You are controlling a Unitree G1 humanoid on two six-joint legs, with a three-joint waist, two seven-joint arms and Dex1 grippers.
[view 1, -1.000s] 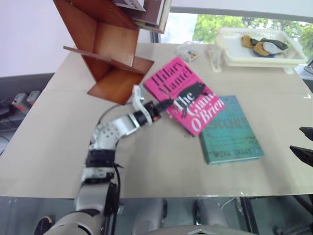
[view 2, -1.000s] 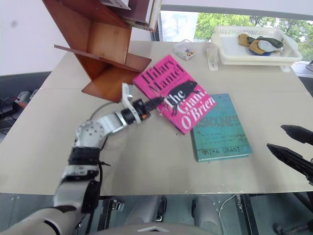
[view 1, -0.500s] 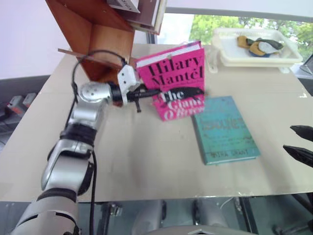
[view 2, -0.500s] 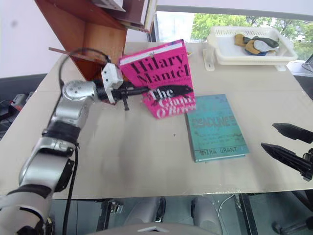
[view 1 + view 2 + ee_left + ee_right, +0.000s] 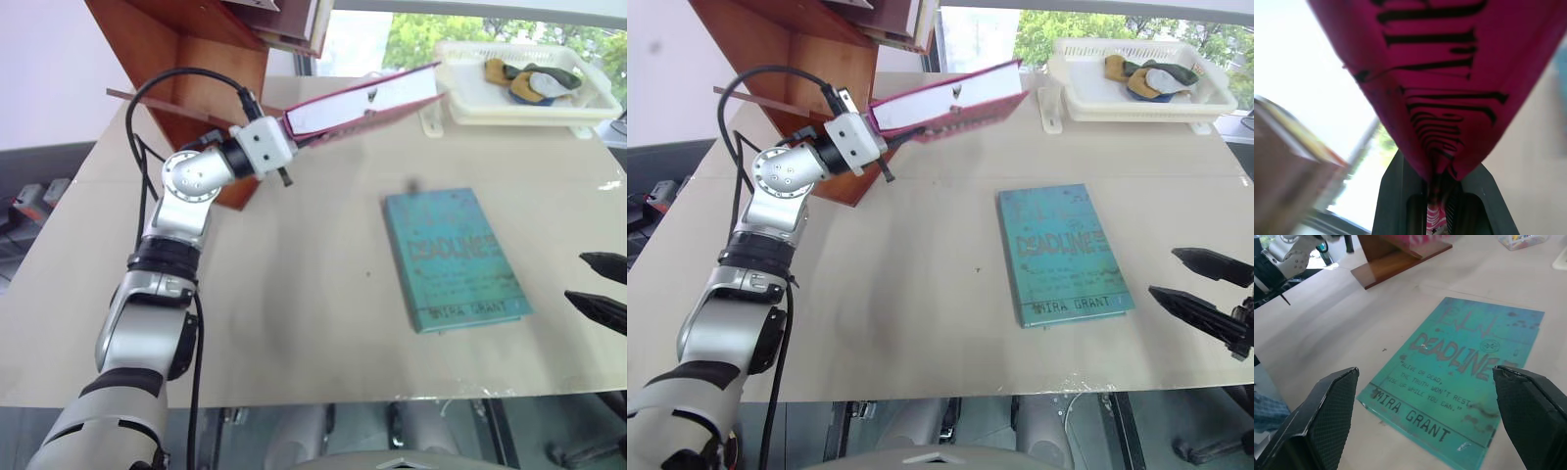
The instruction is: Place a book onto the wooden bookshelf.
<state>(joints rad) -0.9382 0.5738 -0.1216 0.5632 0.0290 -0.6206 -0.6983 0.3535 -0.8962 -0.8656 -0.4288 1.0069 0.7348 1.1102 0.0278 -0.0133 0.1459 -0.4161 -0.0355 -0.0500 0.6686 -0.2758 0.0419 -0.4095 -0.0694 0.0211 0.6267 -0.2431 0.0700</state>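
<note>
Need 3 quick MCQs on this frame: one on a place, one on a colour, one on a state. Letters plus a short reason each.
1. Where is the pink book?
A. flat on the table
B. in the air, in the left gripper
C. in the white tray

2. What colour is the book lying on the table?
A. teal
B. yellow
C. black

3. How is the right gripper?
A. shut on the teal book
B. shut on nothing
C. open, holding nothing

Answers:
1 B: the book is clamped at one end, clear of the table.
2 A: the teal book lies cover up.
3 C: its fingers stand wide apart beside the teal book.
</note>
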